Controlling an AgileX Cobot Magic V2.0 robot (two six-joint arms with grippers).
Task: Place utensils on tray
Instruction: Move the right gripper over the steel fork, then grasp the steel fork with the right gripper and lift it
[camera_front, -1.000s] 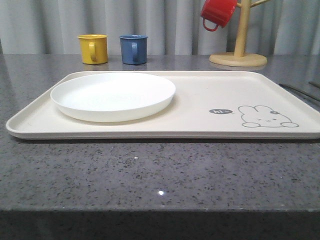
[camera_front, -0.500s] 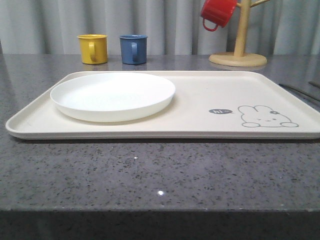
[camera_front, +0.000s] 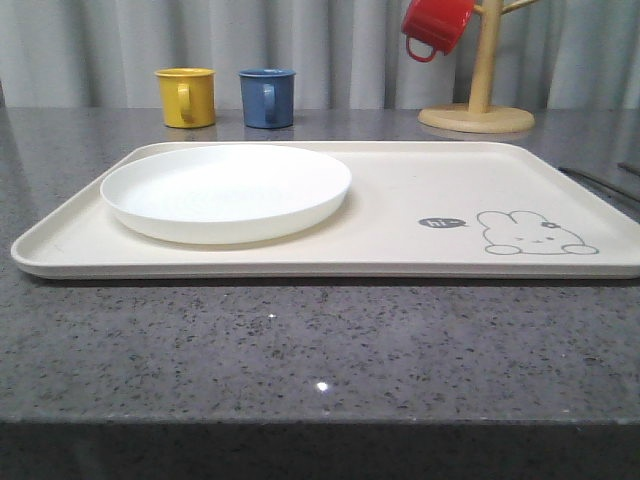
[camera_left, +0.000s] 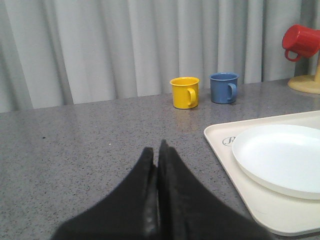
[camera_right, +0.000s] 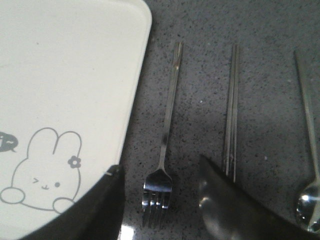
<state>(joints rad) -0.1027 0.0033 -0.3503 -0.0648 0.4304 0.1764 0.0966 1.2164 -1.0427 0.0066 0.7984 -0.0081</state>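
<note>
L fingers (camera_left: 158, 165) closed | R fingers (camera_right: 160, 200) apart over fork (camera_right: 165, 150) | tray (camera_front: 400, 165) no utensils

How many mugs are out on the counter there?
3. A yellow mug and a blue mug stand side by side on the counter behind the tray; a red mug hangs on the wooden mug tree. None looks hidden.

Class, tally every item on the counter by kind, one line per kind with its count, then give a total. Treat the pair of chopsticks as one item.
Mugs: 3 (yellow, blue, red)
Mug tree: 1
Tray: 1
Plate: 1
Fork: 1
Chopsticks: 1 pair
Spoon: 1
Total: 9
</note>
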